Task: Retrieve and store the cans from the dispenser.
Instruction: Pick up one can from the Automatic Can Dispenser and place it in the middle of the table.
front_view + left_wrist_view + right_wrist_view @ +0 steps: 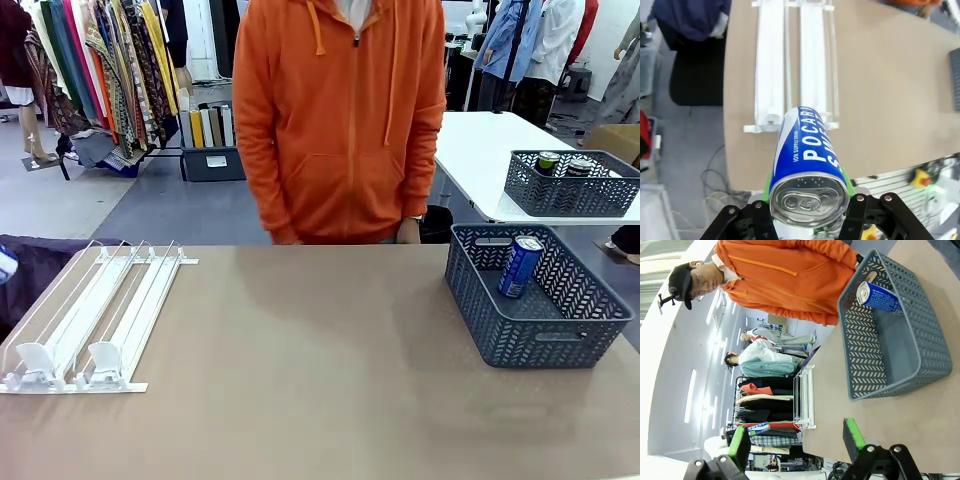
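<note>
Room: a clothing workroom, with racks of hanging garments behind a tan table (320, 370) and a second white table (490, 150) further back.
Person: stands at the far edge of the tan table in an orange hoodie (340, 120), hands down by the table edge.
Dispenser (95, 320): flat white rack of thin rails on the robot's left part of the table, two small white pusher blocks at its near end; the lanes I can see hold no cans.
Held can (807, 165): slim, blue with white lettering and a silver top with its pull tab facing the wrist camera; it hangs above the table's near edge, just off the near end of the dispenser.
Left gripper (807, 187): green pads clamped on either side of the held can near its top.
Basket (530, 300): dark grey lattice, on the right part of the table.
Stored can (520, 266): blue with a silver top, standing upright on the basket's floor.
Right gripper (796, 442): fingers well apart, nothing between them, over the table near the basket.
</note>
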Available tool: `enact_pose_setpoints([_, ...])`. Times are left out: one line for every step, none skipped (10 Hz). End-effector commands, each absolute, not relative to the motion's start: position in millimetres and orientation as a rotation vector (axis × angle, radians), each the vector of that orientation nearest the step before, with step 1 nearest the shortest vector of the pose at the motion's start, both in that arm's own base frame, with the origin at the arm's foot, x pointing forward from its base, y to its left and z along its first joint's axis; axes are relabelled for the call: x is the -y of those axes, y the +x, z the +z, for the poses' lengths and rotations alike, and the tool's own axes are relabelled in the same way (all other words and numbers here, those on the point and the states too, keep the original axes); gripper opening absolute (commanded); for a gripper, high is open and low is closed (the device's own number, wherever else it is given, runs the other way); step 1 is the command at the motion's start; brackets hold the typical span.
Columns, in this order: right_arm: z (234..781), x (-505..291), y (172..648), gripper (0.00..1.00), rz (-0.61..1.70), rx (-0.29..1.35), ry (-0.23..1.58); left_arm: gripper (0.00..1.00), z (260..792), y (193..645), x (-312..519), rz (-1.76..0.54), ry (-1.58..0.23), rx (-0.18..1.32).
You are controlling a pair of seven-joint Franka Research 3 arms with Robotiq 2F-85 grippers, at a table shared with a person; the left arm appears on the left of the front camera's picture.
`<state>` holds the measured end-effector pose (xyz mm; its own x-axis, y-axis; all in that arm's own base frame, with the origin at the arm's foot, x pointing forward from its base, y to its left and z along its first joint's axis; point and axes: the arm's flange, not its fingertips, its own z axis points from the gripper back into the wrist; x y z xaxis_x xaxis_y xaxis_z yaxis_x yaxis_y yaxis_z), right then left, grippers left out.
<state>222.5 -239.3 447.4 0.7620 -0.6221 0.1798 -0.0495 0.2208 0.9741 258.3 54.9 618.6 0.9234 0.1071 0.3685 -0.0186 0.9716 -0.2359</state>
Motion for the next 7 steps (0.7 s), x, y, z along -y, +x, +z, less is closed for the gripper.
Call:
enact_pose_setpoints([449.8,240.5,221.4,1.0,-0.422,0.633,1.31,0.0,625.4,249.3,-58.0,0.134,-0.339,0.441])
enact_pose_setpoints([449.8,240.5,221.4,1.0,-0.422,0.633,1.31,0.0,620.6,248.4,-61.3,0.164,-0.36,0.444])
enact_pose_setpoints([449.8,240.5,221.4,1.0,-0.422,0.633,1.31,0.0,630.0,247.6,-57.0,0.099,-0.286,0.418])
enact_pose_setpoints([449.8,240.5,221.4,1.0,-0.422,0.633,1.31,0.0,630.0,247.6,-57.0,0.099,-0.286,0.418])
enact_pose_setpoints([449.8,240.5,221.4,1.0,-0.422,0.633,1.31,0.0,630.0,247.6,-57.0,0.099,-0.286,0.418])
enact_pose_setpoints([449.8,240.5,221.4,1.0,-0.422,0.633,1.31,0.0,630.0,247.6,-57.0,0.099,-0.286,0.418])
enact_pose_setpoints([449.8,240.5,221.4,1.0,-0.422,0.633,1.31,0.0,630.0,247.6,-57.0,0.099,-0.286,0.418])
